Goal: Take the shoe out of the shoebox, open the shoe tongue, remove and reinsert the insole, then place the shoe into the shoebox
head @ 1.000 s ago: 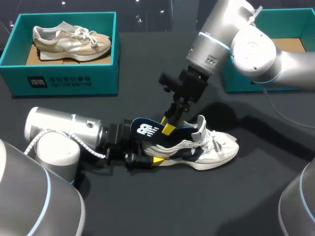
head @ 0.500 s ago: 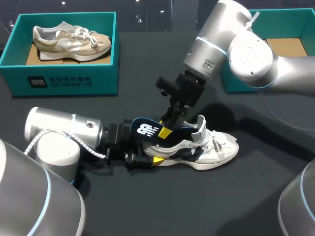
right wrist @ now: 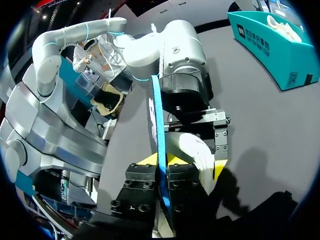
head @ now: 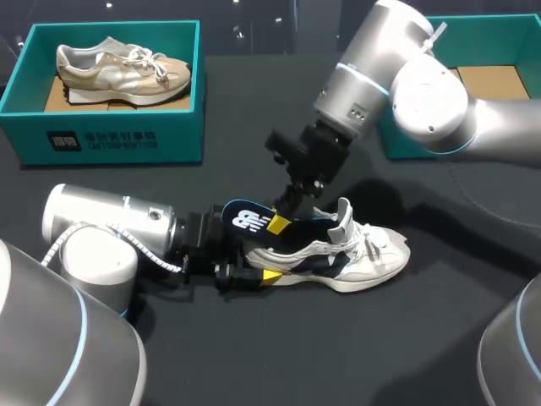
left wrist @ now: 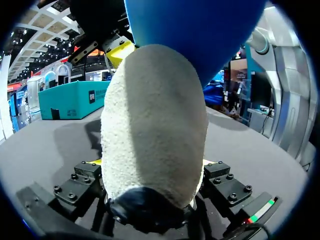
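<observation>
While the left tool (head: 256, 266) clamps the heel of the shoe (head: 342, 254) at the middle of the bench (head: 380, 355) and the right tool (right wrist: 161, 161) pinches the half-out insole (head: 248, 222), draw steadily along the shoe's length, lest the insole buckle.

Left arm (head: 101, 228) and right arm (head: 423, 85) are smooth silver cylinders with rounded joints and pale blue seam rings. A braided white cable (head: 139, 249) loops behind the black left pincer (head: 260, 262). The right pincer (right wrist: 161, 161) is black, screw-studded and yellow-tipped.
</observation>
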